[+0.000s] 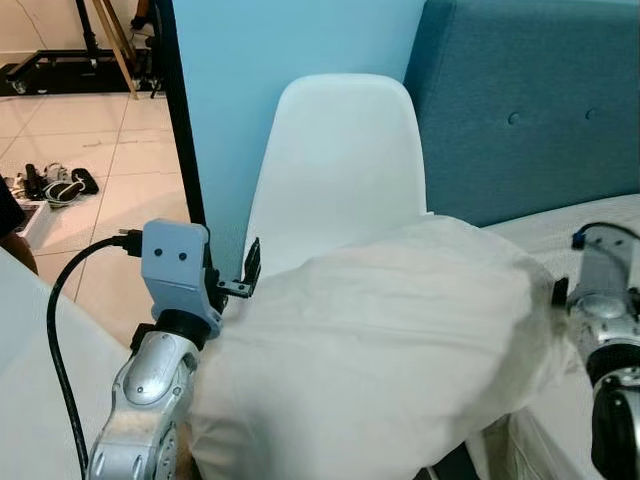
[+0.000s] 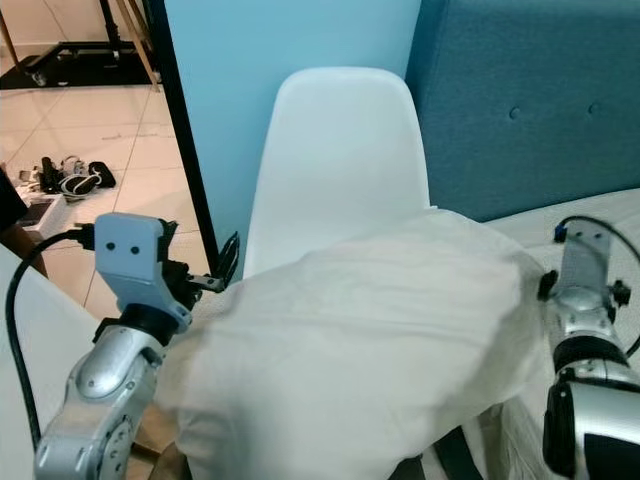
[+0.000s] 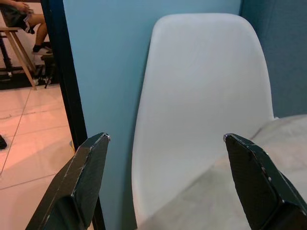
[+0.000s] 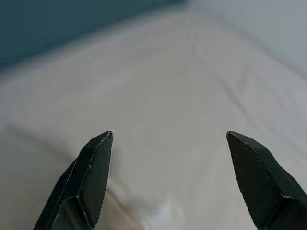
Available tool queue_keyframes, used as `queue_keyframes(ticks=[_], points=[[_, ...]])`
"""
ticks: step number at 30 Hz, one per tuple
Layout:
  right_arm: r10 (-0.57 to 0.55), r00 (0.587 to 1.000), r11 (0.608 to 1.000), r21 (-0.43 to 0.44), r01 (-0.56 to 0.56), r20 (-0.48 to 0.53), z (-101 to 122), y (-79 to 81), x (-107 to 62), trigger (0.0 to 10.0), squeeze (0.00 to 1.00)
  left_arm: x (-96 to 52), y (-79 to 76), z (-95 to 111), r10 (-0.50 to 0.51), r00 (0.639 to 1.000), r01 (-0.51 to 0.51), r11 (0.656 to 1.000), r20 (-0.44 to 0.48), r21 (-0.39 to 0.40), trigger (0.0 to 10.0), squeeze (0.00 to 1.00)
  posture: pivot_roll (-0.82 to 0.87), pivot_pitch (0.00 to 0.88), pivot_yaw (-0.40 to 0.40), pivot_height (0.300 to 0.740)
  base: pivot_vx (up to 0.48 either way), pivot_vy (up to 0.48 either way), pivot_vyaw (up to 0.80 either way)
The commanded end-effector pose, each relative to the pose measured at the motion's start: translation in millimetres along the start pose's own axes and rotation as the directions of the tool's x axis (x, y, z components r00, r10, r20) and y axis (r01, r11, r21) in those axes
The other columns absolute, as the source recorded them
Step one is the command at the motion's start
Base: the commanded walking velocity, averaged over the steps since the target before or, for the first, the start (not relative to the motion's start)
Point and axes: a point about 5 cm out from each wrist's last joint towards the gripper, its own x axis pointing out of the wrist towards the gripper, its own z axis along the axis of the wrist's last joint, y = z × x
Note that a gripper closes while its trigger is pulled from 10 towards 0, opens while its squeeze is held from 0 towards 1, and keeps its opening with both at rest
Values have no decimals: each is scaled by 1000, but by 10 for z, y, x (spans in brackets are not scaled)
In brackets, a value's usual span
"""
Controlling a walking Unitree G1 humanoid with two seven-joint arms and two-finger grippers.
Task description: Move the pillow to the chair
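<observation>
One large cream fabric pillow (image 1: 380, 350), frame centre, before the white moulded plastic chair (image 1: 340, 160); our left gripper (image 3: 165, 143) and right gripper (image 4: 168, 139) flank it, fingers spread.

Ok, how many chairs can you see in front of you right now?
1. A white moulded plastic chair stands against the light blue wall panel, beside the teal padded headboard, just behind the cream fabric pillow. Others may be out of frame.

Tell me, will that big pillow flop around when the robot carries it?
Probably a bit. The pillow looks puffy and wrinkled, so it should squash and sag where nothing holds it. It likely weighs little for its size. The left gripper and right gripper sit at opposite ends, which should steady it.
</observation>
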Motion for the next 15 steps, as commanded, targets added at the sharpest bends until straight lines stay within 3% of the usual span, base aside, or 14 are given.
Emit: queue_keyframes(ticks=[1, 2, 3, 4, 5, 7, 8, 9, 10, 11, 12, 13, 14, 15], points=[[191, 975, 954, 213, -212, 113, 265, 308, -51, 10000, 0, 18, 30, -36, 21, 1000, -21, 999, -16, 28, 10000, 0, 105, 0, -111, 471, 0, 0, 0], [274, 945, 906, 283, -316, 178, 377, 440, -93, 10000, 0, 25, 36, -45, 32, 999, -31, 999, -23, 38, 10000, 0, 105, 0, -111, 471, 0, 0, 0], [274, 945, 906, 283, -316, 178, 377, 440, -93, 10000, 0, 25, 36, -45, 32, 999, -31, 999, -23, 38, 10000, 0, 105, 0, -111, 471, 0, 0, 0], [320, 920, 869, 318, -380, 226, 453, 518, -125, 10000, 0, 29, 41, -51, 39, 999, -38, 998, -27, 45, 10000, 0, 105, 0, -111, 471, 0, 0, 0], [429, 851, 771, 368, -520, 304, 581, 689, -206, 10000, 0, 33, 55, -59, 53, 998, -52, 998, -33, 44, 10000, 0, 104, 0, -102, 476, 0, 0, 0], [601, 656, 539, 375, -754, 457, 817, 1011, -433, 10000, 0, 37, 90, -76, 87, 995, -85, 996, -46, 33, 10000, 0, 104, 0, -101, 486, 0, 0, 0], [601, 656, 539, 375, -754, 457, 817, 1011, -433, 10000, 0, 37, 90, -76, 87, 995, -85, 996, -46, 33, 10000, 0, 104, 0, -101, 486, 0, 0, 0], [659, 549, 440, 328, -836, 514, 907, 1157, -578, 10000, 0, 39, 109, -94, 107, 992, -105, 994, -64, 38, 10000, 0, 106, 0, -104, 491, 0, 0, 0], [659, 549, 440, 328, -836, 514, 907, 1157, -578, 10000, 0, 39, 109, -94, 107, 992, -105, 994, -64, 38, 10000, 0, 106, 0, -104, 491, 0, 0, 0], [713, 440, 346, 272, -898, 546, 948, 1311, -763, 10000, 0, 31, 113, -119, 119, 990, -116, 992, -82, 43, 10000, 0, 106, 0, -103, 495, -480, 0, 0], [742, 370, 284, 238, -929, 560, 964, 1405, -894, 10000, 0, 27, 113, -136, 125, 988, -121, 992, -94, 47, 10000, 0, 108, 0, -106, 500, -480, 0, 0], [742, 370, 284, 238, -929, 560, 964, 1405, -894, 10000, 0, 27, 113, -136, 125, 988, -121, 992, -94, 47, 10000, 0, 108, 0, -106, 500, -480, 0, 0], [770, 300, 217, 211, -953, 564, 944, 1505, -1048, 10000, 0, 13, 96, -142, 117, 989, -113, 992, -92, 52, 10000, 0, 109, 0, -108, 505, -379, 0, 0], [770, 300, 217, 211, -953, 564, 944, 1505, -1048, 10000, 0, 13, 96, -142, 117, 989, -113, 992, -92, 52, 10000, 0, 109, 0, -108, 505, -379, 0, 0]])
